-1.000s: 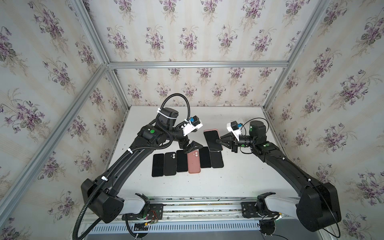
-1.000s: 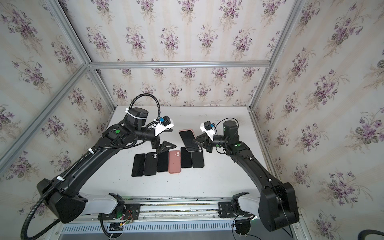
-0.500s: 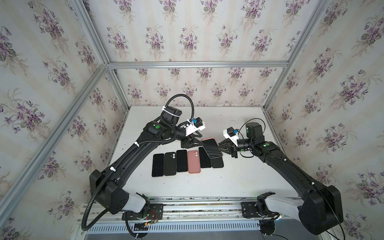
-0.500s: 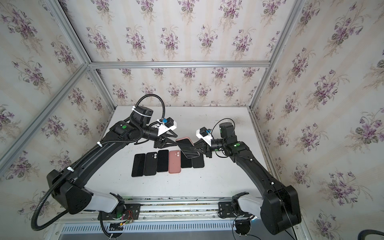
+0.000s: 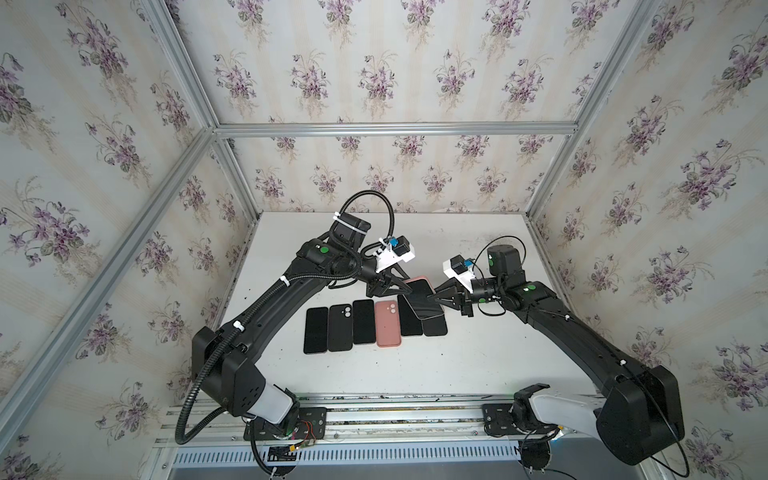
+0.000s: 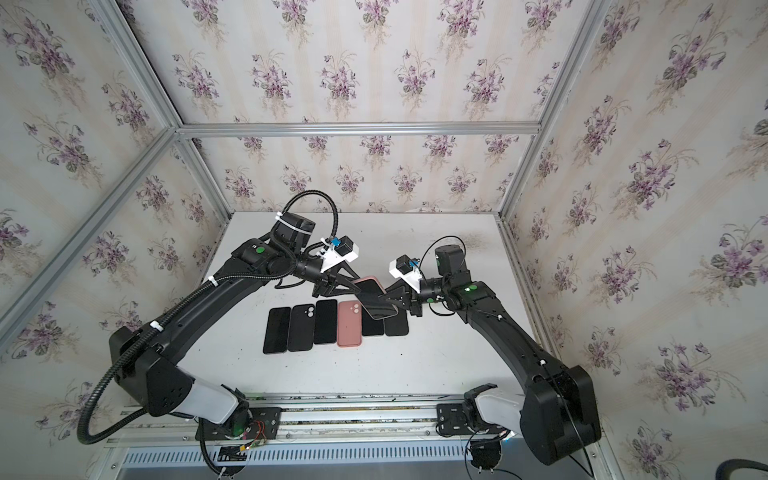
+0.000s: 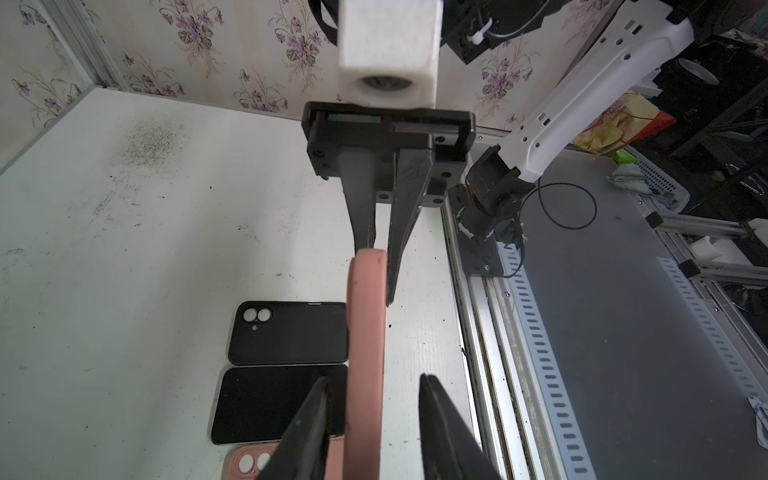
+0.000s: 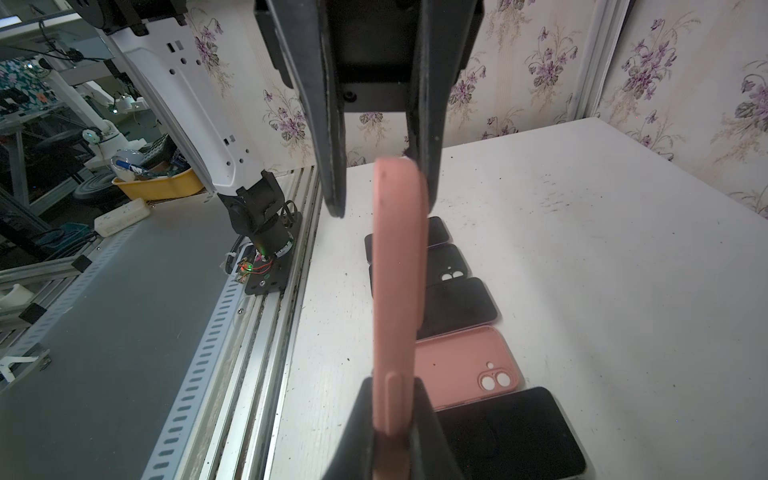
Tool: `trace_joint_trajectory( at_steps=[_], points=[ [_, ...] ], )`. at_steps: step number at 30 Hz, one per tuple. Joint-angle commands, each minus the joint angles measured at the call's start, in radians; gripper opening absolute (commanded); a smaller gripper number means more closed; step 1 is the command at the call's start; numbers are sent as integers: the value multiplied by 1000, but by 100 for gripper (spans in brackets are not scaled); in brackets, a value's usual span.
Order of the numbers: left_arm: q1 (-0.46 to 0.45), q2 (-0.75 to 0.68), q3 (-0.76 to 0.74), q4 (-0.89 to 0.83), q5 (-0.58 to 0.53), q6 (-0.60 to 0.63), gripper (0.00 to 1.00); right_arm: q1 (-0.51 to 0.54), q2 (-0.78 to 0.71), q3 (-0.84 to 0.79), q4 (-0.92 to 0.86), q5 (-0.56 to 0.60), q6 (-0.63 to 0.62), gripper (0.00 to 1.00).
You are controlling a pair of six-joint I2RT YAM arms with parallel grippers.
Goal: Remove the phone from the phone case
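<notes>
White tabletop (image 5: 478,365). My right gripper (image 5: 435,297) is clamped on the pink case (image 5: 415,281), with the phone (image 5: 424,305) inside, above the three-o'clock end of the row of phones (image 5: 361,328). Its long axis runs roughly eleven-to-five. My left gripper (image 7: 372,378) straddles the eleven-o'clock end, jaws not yet pinching.

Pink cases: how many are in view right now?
2. The raised pink case, phone inside, is gripped by the right claw above the row; the flat pink case lies fourth from left in that row. None seems hidden.
</notes>
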Motion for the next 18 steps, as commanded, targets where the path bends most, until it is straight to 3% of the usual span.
trace_joint_trajectory(
  at_steps=[1, 5, 11, 13, 15, 18],
  points=[
    [-1, 5, -7, -9, 26, 10, 29, 0, -1, 22, 21, -30, -8, 0],
    [-1, 19, -9, -9, 39, 2, 9, 0, -2, 20, 19, -26, -8, 0],
    [0, 24, 8, -11, 48, -20, 2, 0, -8, 15, 32, -9, 10, 0],
    [6, 21, 29, -11, 68, -43, 1, 0, -19, 0, 101, 33, 90, 17],
    [25, 21, 70, -12, 105, -99, 0, -2, -42, -36, 257, 138, 259, 36],
    [57, 42, 168, 4, 101, -269, 0, -21, -88, -78, 478, 276, 508, 55]
  ],
)
